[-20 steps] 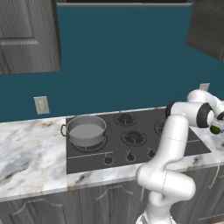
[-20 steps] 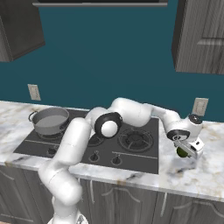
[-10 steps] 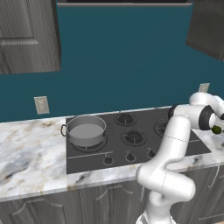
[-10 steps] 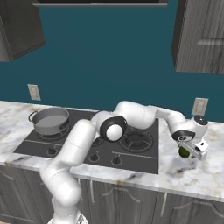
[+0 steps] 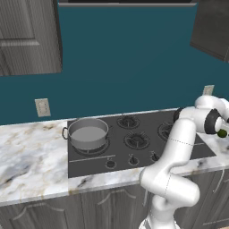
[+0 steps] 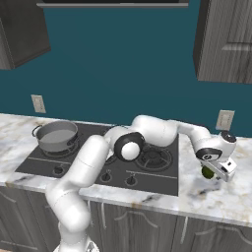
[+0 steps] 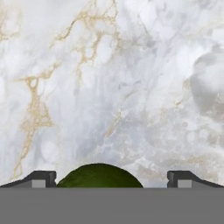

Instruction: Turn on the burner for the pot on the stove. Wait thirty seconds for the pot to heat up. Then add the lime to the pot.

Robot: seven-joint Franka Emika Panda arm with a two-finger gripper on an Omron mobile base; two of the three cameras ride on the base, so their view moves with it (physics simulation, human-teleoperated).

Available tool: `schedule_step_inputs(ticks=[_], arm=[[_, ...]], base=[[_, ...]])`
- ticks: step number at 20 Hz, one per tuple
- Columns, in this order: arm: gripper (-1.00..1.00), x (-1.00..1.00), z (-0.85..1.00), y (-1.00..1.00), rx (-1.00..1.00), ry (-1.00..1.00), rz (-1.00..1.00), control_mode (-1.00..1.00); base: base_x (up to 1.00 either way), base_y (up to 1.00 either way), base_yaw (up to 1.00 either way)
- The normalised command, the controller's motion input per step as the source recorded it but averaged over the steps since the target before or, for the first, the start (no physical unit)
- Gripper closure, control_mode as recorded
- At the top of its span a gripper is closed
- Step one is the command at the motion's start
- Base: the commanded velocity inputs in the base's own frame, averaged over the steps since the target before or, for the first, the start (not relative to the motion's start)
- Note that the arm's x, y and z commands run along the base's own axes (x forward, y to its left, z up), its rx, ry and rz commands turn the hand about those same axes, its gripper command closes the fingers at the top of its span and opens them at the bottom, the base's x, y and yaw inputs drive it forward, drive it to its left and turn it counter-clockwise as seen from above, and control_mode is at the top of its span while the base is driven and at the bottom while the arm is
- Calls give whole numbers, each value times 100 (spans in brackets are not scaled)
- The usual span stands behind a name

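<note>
The arm reaches far right, past the stove (image 6: 162,183); the hand (image 6: 215,173) points down at the counter (image 6: 231,197), fingers wide apart around the lime (image 7: 99,176), not gripping.

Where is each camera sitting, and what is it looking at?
Left base view: behind the arm's left, facing the dark grey cooktop and the wide grey steel pot; the arm rises lower right.
Right base view: behind its right, facing that cooktop; the arm rises lower left, with the open end effector over the small dark green lime.
Hand view: on the hand, looking down at the white marble counter; fingertips flank the lime.
All three show the lime.
</note>
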Motion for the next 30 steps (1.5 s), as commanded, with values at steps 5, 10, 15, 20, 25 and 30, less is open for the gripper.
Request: schedule_step_inputs(ticks=[5,10,15,20,25,30], arm=[[-100,-6,-28,13,0,0,-1,-100],[100,-12,-36,24,0,0,-1,-100],[100,-9,-33,21,0,0,-2,-100],[100,0,-6,5,0,0,0,-100],[100,-18,29,3,-1,-3,2,-100],[100,-53,79,20,-5,-14,5,-100]], base=[[0,0,0],[0,0,0],[0,0,0],[0,0,0],[0,0,0],[0,0,0]])
